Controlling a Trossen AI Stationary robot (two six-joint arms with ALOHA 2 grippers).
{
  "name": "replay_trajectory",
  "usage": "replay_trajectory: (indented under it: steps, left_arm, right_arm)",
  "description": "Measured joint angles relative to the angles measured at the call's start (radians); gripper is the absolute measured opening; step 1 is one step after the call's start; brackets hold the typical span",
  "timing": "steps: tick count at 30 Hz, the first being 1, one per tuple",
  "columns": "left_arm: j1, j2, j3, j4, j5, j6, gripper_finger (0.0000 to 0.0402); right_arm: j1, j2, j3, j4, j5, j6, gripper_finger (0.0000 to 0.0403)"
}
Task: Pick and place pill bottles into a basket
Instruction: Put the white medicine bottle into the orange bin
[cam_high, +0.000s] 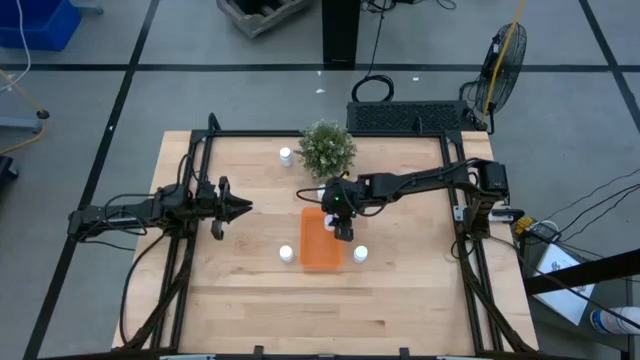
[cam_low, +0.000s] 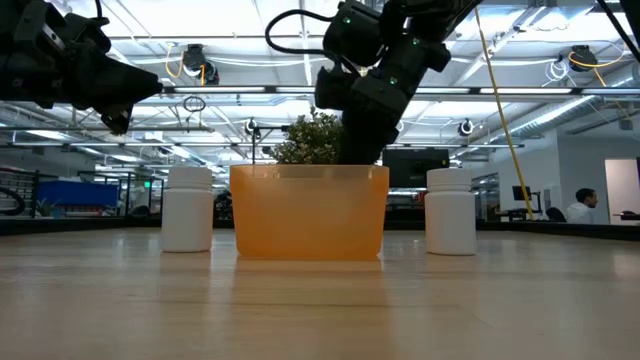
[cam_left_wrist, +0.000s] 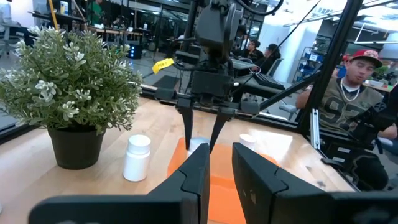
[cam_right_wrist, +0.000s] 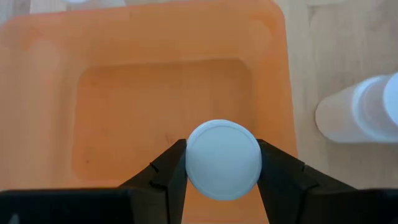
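Observation:
The orange tray (cam_high: 318, 250) lies at the table's middle, in front of the potted plant (cam_high: 327, 148). My right gripper (cam_high: 342, 228) points down into the tray, shut on a white pill bottle (cam_right_wrist: 222, 158). Other bottles stand upright on their bases on the table: one at the far side (cam_high: 286, 156), one by the plant (cam_left_wrist: 137, 157), one left of the tray (cam_high: 286, 254) and one right of it (cam_high: 360, 254). My left gripper (cam_high: 245, 207) hovers left of the tray, shut and empty, with only a narrow slit between its fingers (cam_left_wrist: 219, 168). My right gripper pinches the bottle's round white cap (cam_right_wrist: 222, 138) between its two fingers, one on each side. The fingers (cam_left_wrist: 188, 127) come from above, pointing down. The bottle stands upright over the tray's inside; whether its base is on the tray floor cannot be told.
The bushy plant (cam_low: 315, 140) stands just behind the tray's far end, close to my right arm. In the low view two bottles (cam_low: 187, 208) (cam_low: 450, 210) flank the tray (cam_low: 310, 212). A black frame runs around the table. People sit in the room beyond.

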Motion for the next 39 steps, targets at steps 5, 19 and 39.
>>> replay_trajectory:
  steps: [5, 19, 39]
  left_arm:
    - [0.0, 0.0, 0.0, 0.0, 0.0, 0.0, 0.0072]
    - [0.0, 0.0, 0.0, 0.0, -0.001, 0.021, 0.0072]
    - [0.0, 0.0, 0.0, 0.0, 0.005, -0.072, 0.0072]
  right_arm:
    - [0.0, 0.0, -0.005, 0.016, 0.002, -0.007, 0.0225]
    - [0.0, -0.069, -0.005, 0.021, 0.044, 0.006, 0.028]
    - [-0.208, -0.386, -0.528, 0.46, 0.123, -0.014, 0.0273]
